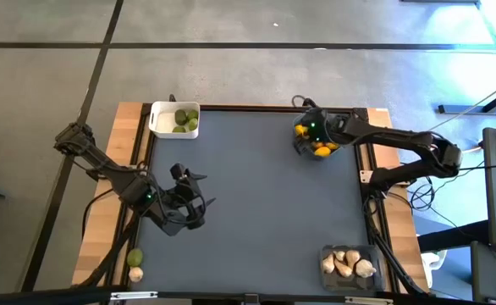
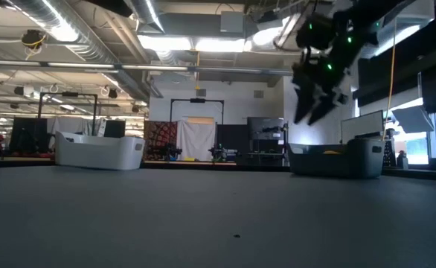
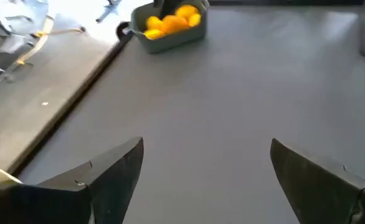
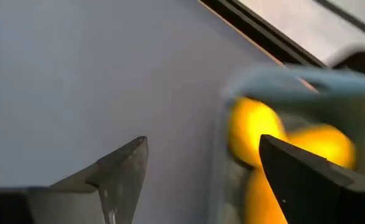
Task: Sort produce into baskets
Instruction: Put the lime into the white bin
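Note:
The blue-grey basket (image 1: pixel 322 149) at the table's far right holds yellow fruits (image 4: pixel 252 129). My right gripper (image 1: pixel 305 140) hangs open just above it, with nothing between its fingers (image 4: pixel 201 171); in the low view it shows (image 2: pixel 316 100) over the basket (image 2: pixel 335 158). The white basket (image 1: pixel 173 119) at the far left holds green fruits (image 1: pixel 184 119). In the clear basket (image 1: pixel 347 264) at the near right lie garlic bulbs. My left gripper (image 1: pixel 194 191) stands open over bare mat at the table's left (image 3: pixel 207 171).
One green fruit (image 1: pixel 135 257) and one garlic bulb (image 1: pixel 135 274) lie on the mat's edge at the table's near left corner. The dark mat (image 1: pixel 256 203) between the baskets is bare. Cables run along the right edge (image 1: pixel 375 212).

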### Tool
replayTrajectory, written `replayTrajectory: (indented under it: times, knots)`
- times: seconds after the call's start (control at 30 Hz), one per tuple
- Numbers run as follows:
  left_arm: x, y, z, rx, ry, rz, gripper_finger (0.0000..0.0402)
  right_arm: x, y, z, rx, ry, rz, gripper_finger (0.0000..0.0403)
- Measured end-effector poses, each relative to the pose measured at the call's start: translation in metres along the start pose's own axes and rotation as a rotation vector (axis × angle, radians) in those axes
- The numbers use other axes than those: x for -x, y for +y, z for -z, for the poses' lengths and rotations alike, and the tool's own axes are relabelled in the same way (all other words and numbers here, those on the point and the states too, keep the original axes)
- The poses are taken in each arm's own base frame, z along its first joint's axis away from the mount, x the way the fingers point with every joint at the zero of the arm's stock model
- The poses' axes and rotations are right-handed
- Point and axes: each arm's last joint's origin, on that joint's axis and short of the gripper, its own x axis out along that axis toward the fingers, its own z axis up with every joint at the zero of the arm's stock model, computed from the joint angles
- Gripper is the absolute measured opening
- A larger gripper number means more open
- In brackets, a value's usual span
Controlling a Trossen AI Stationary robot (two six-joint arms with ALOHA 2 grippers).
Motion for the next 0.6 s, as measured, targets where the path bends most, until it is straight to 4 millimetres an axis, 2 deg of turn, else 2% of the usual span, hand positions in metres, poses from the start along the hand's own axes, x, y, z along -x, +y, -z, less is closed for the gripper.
replayTrajectory:
  times: [0.2,0.37,0.6]
  knots:
    - [0.006,-0.007,0.006,-0.002,0.099,0.142,0.0347,0.016,0.054,0.002,0.12,-0.145,-0.178,0.0303]
    - [0.014,-0.012,0.014,0.037,0.205,0.235,0.0347,0.029,0.093,0.014,0.196,-0.261,-0.319,0.0303]
    - [0.018,-0.014,0.033,0.08,0.411,0.228,0.0347,0.04,0.118,0.032,0.26,-0.307,-0.378,0.0303]
